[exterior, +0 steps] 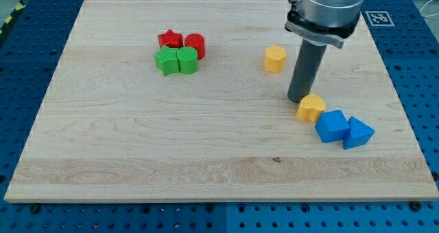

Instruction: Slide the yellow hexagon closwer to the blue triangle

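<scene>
The yellow hexagon (275,57) lies on the wooden board (137,144), right of centre near the view's top. The blue triangle (358,133) lies at the view's lower right, touching another blue block (332,126) on its left. A second yellow block (311,107), rounded in shape, sits just up and left of the blue pair. My tip (298,99) rests on the board against that second yellow block's upper left side, below and to the right of the yellow hexagon and apart from it.
A tight cluster sits at the view's upper left: a red star (170,39), a red cylinder (195,44), a green star (165,60) and a green block (187,59). The board's right edge runs close to the blue triangle.
</scene>
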Controlling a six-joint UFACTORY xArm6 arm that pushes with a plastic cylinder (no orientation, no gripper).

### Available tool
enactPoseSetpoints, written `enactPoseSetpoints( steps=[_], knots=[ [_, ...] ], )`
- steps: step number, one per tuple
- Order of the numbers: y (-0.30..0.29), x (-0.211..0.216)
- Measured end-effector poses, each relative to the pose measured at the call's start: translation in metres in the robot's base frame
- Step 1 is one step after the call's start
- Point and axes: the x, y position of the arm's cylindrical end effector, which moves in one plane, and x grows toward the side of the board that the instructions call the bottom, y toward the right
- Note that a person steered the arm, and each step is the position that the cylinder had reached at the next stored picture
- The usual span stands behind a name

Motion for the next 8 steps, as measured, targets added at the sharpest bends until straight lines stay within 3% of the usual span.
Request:
enactPoseSetpoints(
  steps=[2, 7, 8],
  knots=[
    [-0.003, 0.008],
    [-0.102, -0.088],
    [-0.087, -0.1]
  ],
)
